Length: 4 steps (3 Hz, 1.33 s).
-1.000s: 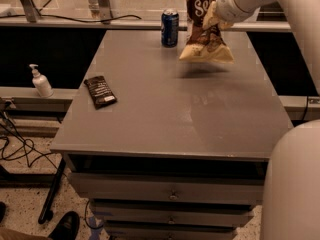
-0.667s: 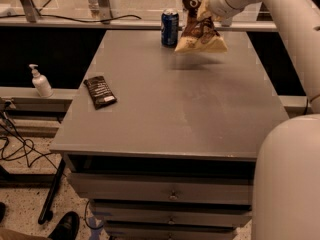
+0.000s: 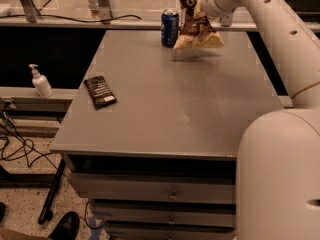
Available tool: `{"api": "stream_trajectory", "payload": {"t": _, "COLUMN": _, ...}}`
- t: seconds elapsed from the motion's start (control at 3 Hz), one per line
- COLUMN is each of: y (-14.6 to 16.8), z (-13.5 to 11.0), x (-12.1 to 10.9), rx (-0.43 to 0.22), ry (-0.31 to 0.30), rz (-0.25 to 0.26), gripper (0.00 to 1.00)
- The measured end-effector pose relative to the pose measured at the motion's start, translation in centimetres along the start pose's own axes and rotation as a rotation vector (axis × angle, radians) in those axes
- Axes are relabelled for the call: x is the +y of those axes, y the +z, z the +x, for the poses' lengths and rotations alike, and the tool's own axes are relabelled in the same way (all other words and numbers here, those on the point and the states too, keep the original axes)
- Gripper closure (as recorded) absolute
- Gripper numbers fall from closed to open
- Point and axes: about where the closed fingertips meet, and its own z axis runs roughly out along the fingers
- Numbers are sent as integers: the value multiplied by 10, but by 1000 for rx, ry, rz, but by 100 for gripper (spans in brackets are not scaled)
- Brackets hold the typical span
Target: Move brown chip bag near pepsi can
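Hanging off the table, the brown chip bag is pinched near its middle by the gripper, which sits at the far edge of the view, closed on the crinkled foil. The bag's pale lower corners dangle free, and a soft shadow lies on the table just under them, so I judge it carried rather than set down. It sits just beside the pepsi can, to the can's right, apparently apart from it (whether foil brushes metal I cannot tell). The can stands upright near the table's far edge; holding the bag high and by its middle likely keeps the loose corners from knocking the can over on the way down. The placement looks nearly complete: lowering and releasing remain. Count: one large bag, one can, one gripper, and one small flat dark packet lying well apart at the near-left of the tabletop, untouched and no part of this job. One pump bottle stands on the lower ledge at left. One dark shoe shows on the floor.
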Motion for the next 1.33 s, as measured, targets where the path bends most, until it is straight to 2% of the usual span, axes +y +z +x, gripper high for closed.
{"api": "stream_trajectory", "payload": {"t": 0.33, "y": 8, "z": 3, "x": 14, "rx": 16, "ry": -12, "rz": -44, "gripper": 100}}
{"api": "stream_trajectory", "payload": {"t": 0.67, "y": 11, "z": -4, "x": 18, "rx": -20, "ry": -32, "rz": -69, "gripper": 100}}
{"api": "stream_trajectory", "payload": {"t": 1.0, "y": 16, "z": -20, "x": 16, "rx": -88, "ry": -52, "rz": -76, "gripper": 100}}
{"api": "stream_trajectory", "payload": {"t": 1.33, "y": 24, "z": -35, "x": 18, "rx": -143, "ry": -57, "rz": -95, "gripper": 84}}
